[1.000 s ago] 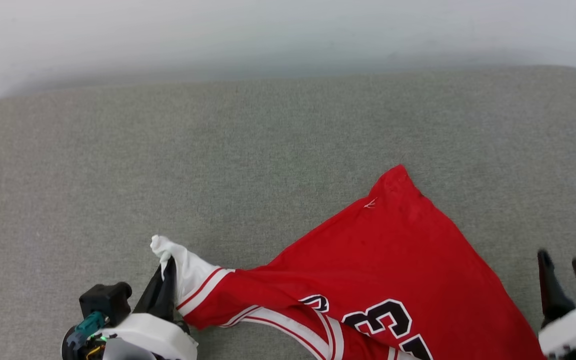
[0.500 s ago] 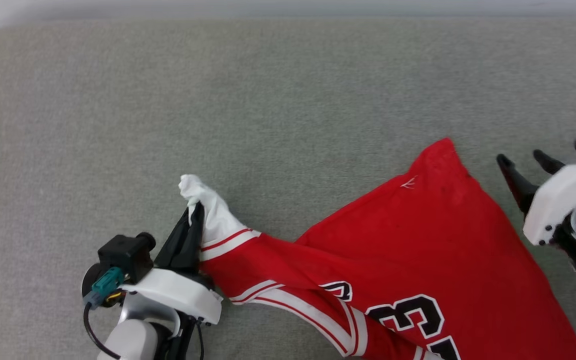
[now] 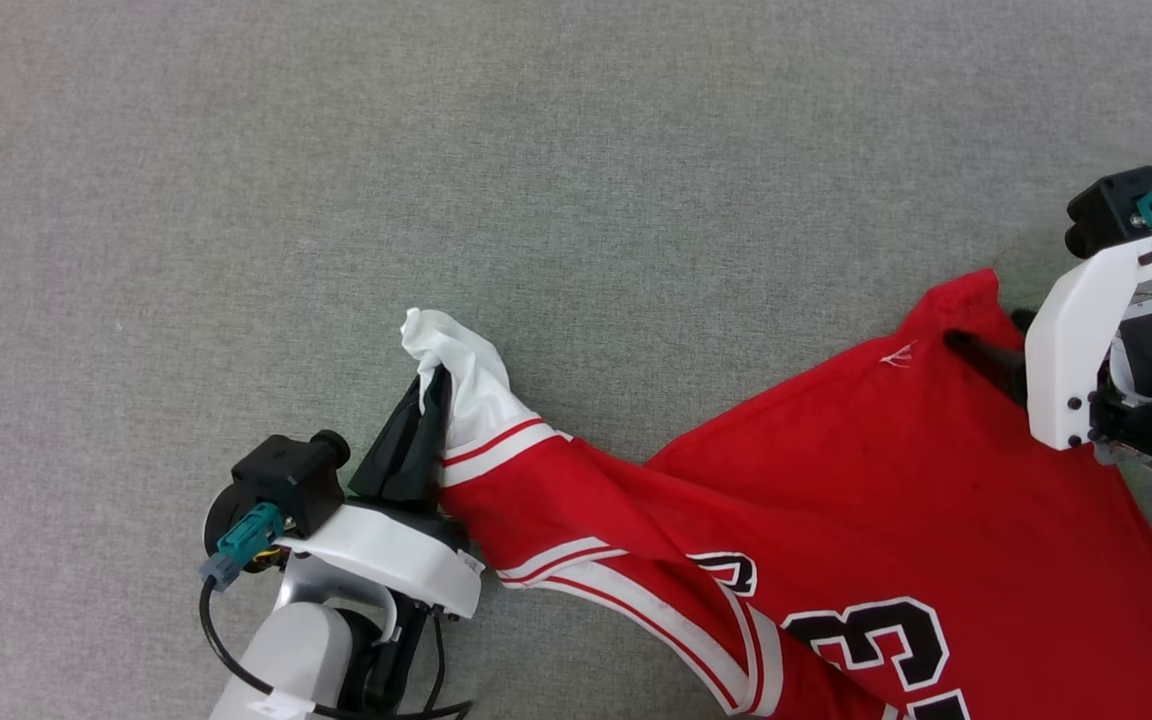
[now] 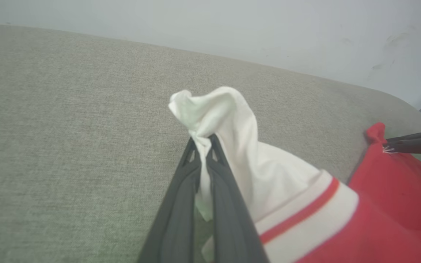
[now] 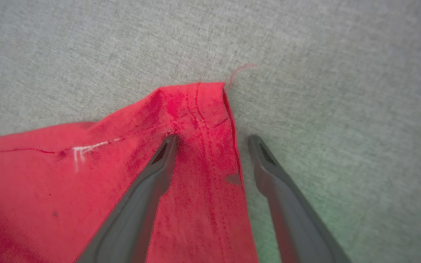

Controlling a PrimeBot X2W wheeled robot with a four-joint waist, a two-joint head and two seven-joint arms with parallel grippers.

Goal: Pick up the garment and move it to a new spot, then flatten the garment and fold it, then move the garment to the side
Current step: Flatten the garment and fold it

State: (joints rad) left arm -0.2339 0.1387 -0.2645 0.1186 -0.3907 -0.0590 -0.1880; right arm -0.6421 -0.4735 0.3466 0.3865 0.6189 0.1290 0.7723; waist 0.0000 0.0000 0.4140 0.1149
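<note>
The garment (image 3: 836, 480), a red jersey with white striped trim and black-and-white lettering, lies crumpled on the grey fabric surface (image 3: 576, 150) at the lower right of the head view. Its white sleeve (image 3: 466, 375) is stretched out to the left, and my left gripper (image 3: 433, 385) is shut on the sleeve's tip. In the left wrist view the left gripper (image 4: 203, 140) pinches the bunched white sleeve (image 4: 228, 117). My right gripper (image 5: 213, 140) stands open over the garment's far red corner (image 5: 196, 106). One finger rests on the cloth, the other just past the hem, on the grey surface.
The grey fabric surface (image 4: 68, 128) spreads wide to the left and far side. A pale wall (image 4: 232, 25) rises behind its rounded far edge. The other arm's dark finger (image 4: 415, 142) reaches in at the red corner in the left wrist view.
The head camera has tilted down, so the whole picture shifted. My right gripper has come from the side to straddle the garment's far corner, staying open. The left gripper keeps its hold on the sleeve.
</note>
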